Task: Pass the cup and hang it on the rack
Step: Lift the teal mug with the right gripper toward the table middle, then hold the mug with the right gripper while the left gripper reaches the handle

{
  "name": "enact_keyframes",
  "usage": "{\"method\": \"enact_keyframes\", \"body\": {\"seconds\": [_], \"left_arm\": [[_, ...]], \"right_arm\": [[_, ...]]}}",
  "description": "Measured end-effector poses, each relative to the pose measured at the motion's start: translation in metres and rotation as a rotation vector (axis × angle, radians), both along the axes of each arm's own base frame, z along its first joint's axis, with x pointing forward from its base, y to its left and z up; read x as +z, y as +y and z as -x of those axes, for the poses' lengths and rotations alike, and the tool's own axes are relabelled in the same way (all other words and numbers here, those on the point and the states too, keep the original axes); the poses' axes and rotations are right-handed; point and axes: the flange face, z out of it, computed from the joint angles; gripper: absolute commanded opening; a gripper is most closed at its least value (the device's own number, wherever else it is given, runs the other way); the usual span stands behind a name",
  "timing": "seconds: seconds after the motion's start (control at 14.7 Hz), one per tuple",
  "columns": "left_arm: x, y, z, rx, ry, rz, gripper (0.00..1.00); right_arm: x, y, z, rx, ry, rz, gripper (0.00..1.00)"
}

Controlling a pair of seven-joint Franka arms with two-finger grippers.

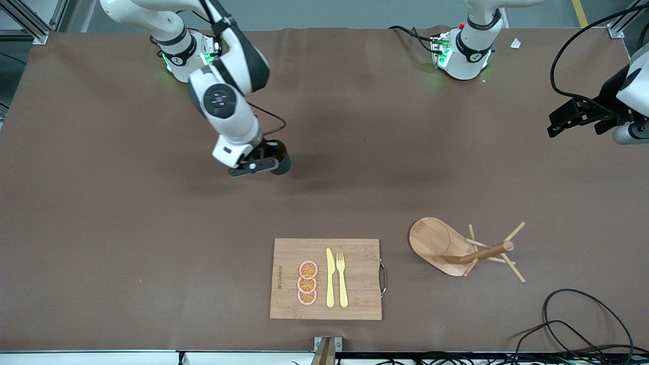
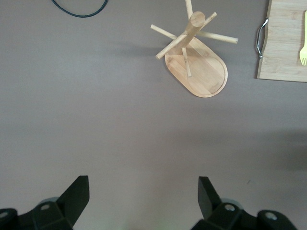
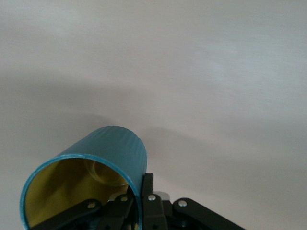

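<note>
Up close, the right gripper [image 3: 139, 203] pinches the cup [image 3: 84, 179] by its rim, yellow inside showing; the front view hides that. The left gripper [image 2: 144, 196] waits wide apart, the rack [image 2: 194, 57] on the table below it.

We see a teal cup [image 3: 112, 148] with a ribbed outside and mustard-yellow inside. The rack [image 1: 446, 246] and cutting board [image 1: 355, 299] are pale wood; on the board lie orange slices [image 1: 307, 283] and a yellow knife [image 1: 330, 278] and fork [image 1: 341, 279]. The counter [image 1: 127, 228] is plain brown.
</note>
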Motion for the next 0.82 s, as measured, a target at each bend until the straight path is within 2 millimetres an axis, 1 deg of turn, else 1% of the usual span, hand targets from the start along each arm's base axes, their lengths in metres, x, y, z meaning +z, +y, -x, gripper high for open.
{"method": "enact_keyframes", "body": {"seconds": [0.2, 0.34, 0.41, 0.61, 0.82], "left_arm": [[-0.004, -0.003, -0.002, -0.006, 0.007, 0.000, 1.00], [-0.008, -0.003, -0.002, -0.006, 0.023, -0.001, 1.00], [-0.010, -0.003, -0.002, -0.006, 0.033, -0.002, 1.00], [-0.014, -0.005, -0.002, -0.003, 0.051, -0.003, 1.00], [-0.014, -0.005, -0.002, 0.041, 0.052, -0.005, 1.00]], "right_arm": [[-0.015, 0.060, 0.001, -0.045, -0.012, -0.002, 0.00], [-0.024, 0.096, 0.001, -0.065, -0.025, -0.008, 0.00], [-0.029, 0.111, 0.002, -0.066, -0.029, -0.011, 0.00], [-0.050, 0.140, 0.005, -0.043, -0.033, -0.008, 0.00], [-0.063, 0.156, 0.006, -0.045, -0.035, -0.004, 0.00]]}}
